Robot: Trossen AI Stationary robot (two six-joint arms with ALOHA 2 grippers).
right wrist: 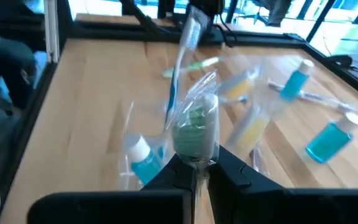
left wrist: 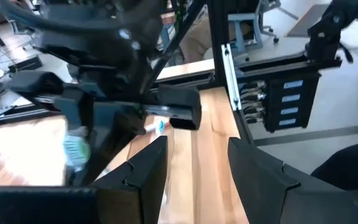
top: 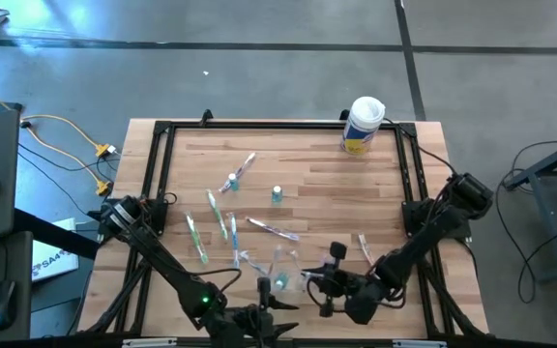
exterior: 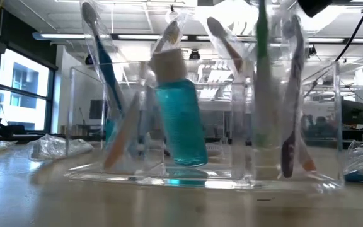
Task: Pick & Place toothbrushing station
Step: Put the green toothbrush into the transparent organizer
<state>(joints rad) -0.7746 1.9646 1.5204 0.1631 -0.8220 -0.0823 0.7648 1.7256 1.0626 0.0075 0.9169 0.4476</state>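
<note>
A small clear plastic holder (top: 280, 269) stands near the table's front edge. In the low view a teal bottle (exterior: 180, 123) and several wrapped toothbrushes (exterior: 106, 69) stand upright in it. My right gripper (top: 319, 287) is just to the right of the holder, shut on a wrapped toothbrush with green bristles (right wrist: 195, 127). My left gripper (top: 264, 302) waits at the front edge, just in front of the holder. It is open (left wrist: 197, 165) with nothing between its fingers. More toothbrushes (top: 193, 237) and white-capped teal bottles lie loose on the wood. My right gripper pinches the wrapped toothbrush between its two fingers (right wrist: 225, 167), right beside the green bristle head (right wrist: 195, 146). The head and the clear wrapper stick out past the fingertips toward the holder. The fingers hide the rest of the brush, which is lifted clear of the table.
A large white canister with a yellow label (top: 363, 124) stands at the far right corner. A black frame (top: 162, 130) runs around the table top. Loose bottles (right wrist: 331, 138) and brushes (top: 272, 229) lie between the holder and the table's middle.
</note>
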